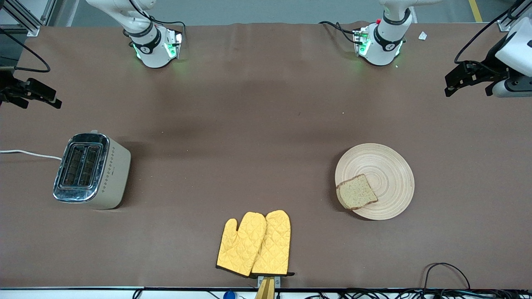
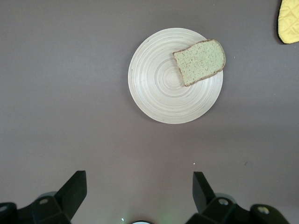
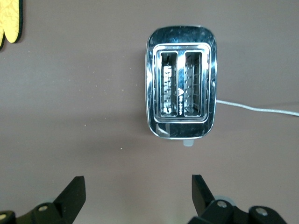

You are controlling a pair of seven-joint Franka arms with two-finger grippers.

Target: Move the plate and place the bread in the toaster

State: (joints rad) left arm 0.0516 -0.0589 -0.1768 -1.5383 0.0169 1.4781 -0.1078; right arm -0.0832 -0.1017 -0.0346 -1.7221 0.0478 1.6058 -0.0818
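Observation:
The light wooden plate [image 1: 388, 172] lies on the table toward the left arm's end. The brown speckled bread [image 1: 356, 192] lies flat on the plate's rim, on the side nearer the front camera. The cream toaster [image 1: 89, 170] with its chrome top stands toward the right arm's end, both slots empty. My left gripper [image 1: 449, 84] hangs open and empty over bare table at the left arm's end; its wrist view shows the plate [image 2: 159, 88] and bread [image 2: 200, 60]. My right gripper [image 1: 54, 99] hangs open and empty over the right arm's end; its wrist view shows the toaster [image 3: 181, 100].
Two yellow oven mitts [image 1: 255, 245] lie side by side at the table edge nearest the front camera, between toaster and plate. The toaster's white cord [image 1: 29, 153] runs off the right arm's end of the table. Cables lie along the front edge.

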